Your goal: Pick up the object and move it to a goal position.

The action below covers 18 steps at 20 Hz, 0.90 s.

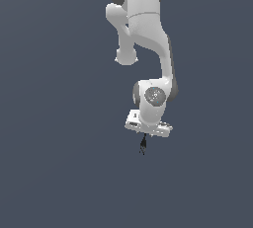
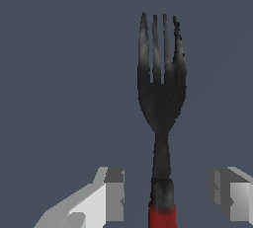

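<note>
Fork point(image 2: 161, 98), red handle cut off, between hand point(image 2: 170, 192) fingers

A small fork point(image 2: 161, 98) with four dark metallic prongs, a narrow dark neck and a red handle. In the wrist view it lies straight and flat against a plain blue-grey surface. In the exterior view it shows only as a tiny dark sliver point(image 1: 143, 146).
</note>
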{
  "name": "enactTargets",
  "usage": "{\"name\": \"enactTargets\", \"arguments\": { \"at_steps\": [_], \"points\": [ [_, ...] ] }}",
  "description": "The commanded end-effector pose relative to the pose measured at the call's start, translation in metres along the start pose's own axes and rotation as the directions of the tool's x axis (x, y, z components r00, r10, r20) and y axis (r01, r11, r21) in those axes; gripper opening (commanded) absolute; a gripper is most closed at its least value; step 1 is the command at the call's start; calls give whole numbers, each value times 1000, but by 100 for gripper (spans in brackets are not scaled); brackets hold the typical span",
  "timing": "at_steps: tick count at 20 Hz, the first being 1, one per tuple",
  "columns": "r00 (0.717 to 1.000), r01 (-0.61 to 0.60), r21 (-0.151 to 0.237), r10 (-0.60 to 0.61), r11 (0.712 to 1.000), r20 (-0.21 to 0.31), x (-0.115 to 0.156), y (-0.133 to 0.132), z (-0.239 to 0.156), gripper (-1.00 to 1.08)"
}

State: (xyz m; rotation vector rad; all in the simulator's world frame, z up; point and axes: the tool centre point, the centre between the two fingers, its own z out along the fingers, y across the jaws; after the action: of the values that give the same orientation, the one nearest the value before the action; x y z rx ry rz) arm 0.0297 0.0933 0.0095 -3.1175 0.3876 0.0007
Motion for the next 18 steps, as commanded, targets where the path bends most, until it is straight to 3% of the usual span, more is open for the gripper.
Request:
{"name": "enactTargets", "arguments": {
  "at_steps": [1,11,18],
  "points": [
    [1000,0,0,0,1000,0,1,0,3,-100],
    [1000,1,0,-1,1000,0,1,1,-1,-100],
    [1000,1,0,-1,1000,0,13,20,-28,-100]
  ]
}}
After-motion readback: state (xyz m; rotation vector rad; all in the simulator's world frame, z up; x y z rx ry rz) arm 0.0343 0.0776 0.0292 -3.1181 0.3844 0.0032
